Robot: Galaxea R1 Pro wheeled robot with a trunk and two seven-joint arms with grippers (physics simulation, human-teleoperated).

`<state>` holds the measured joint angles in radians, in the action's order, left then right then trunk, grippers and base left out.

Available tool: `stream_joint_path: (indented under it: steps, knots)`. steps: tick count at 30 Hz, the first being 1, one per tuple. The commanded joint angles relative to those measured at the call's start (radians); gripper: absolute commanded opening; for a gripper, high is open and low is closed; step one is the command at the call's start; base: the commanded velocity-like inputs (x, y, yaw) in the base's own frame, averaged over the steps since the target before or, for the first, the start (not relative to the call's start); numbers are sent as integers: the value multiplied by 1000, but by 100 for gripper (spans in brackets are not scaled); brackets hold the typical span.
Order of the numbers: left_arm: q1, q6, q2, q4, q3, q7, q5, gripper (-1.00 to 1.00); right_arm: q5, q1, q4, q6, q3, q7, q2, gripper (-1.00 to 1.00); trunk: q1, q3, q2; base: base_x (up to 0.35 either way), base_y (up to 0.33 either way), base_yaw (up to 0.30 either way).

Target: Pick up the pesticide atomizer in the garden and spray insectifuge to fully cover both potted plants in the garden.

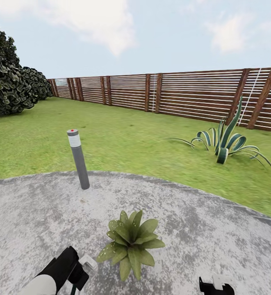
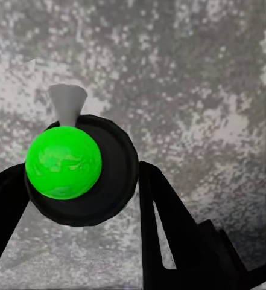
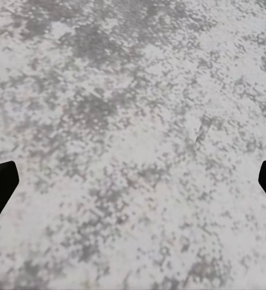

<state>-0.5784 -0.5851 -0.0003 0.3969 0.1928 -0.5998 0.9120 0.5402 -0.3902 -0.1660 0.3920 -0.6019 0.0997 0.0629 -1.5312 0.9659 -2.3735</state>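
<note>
While my left gripper (image 2: 84,181) clamps the pesticide atomizer (image 2: 78,166), I am lining up the spray.

From the left wrist, the black fingers (image 2: 163,223) close on either side of the bottle's dark round top with its bright green cap, and the pale nozzle points out over the speckled paving (image 2: 199,72). In the head view that bottle sits just beside the potted plant (image 1: 131,241), whose leaves show a few pale specks, perhaps insectifuge. I would turn the nozzle squarely onto the rosette and sweep across every leaf. My right gripper (image 3: 133,181) hangs wide open over bare paving, holding nothing. Beyond stand a grey bollard lamp (image 1: 78,159), lawn and slat fence (image 1: 172,94). No readable writing anywhere.
</note>
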Motion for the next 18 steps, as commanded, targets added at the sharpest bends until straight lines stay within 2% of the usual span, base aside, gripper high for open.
stream_joint_path:
  steps: [1, 2, 3, 5, 8, 12, 15, 18]
  knots:
    - [-12, -30, -2, 10, 3, -42, 11, -100, 10, -1, 2, 4, -6, 5, 0, 100, 0, 1, 0, 0, 0, 0]
    - [-24, -47, -2, 16, -2, -62, 15, -100, 10, -1, 2, 4, -6, 5, 0, 100, 0, 1, 0, 0, 0, 0]
    - [-52, -74, -2, 24, -33, -105, 38, -100, 10, -1, 2, 4, -6, 5, 0, 100, 0, 1, 0, 0, 0, 0]
    - [-65, -86, -1, 29, -84, -173, 67, -100, 10, -1, 2, 4, -6, 5, 0, 100, 0, 1, 0, 0, 0, 0]
    - [-67, -81, -5, 31, -99, -242, 74, -100, 10, -1, 2, 4, -6, 5, -1, 100, 0, 1, 0, 0, 0, 0]
    - [-69, -87, -9, 84, -101, -258, 77, -100, 10, -1, 2, 4, -6, 5, -1, 100, 0, 1, 0, 0, 0, 0]
    - [-69, -92, -9, 95, -158, -266, 98, -100, 10, -1, 2, 5, -6, 5, -2, 100, 0, 1, 0, 0, 0, 189]
    - [-68, -93, -7, 96, -172, -292, 99, -100, 9, -1, 1, 5, -6, 5, -2, 100, 0, 1, 0, 23, -36, 238]
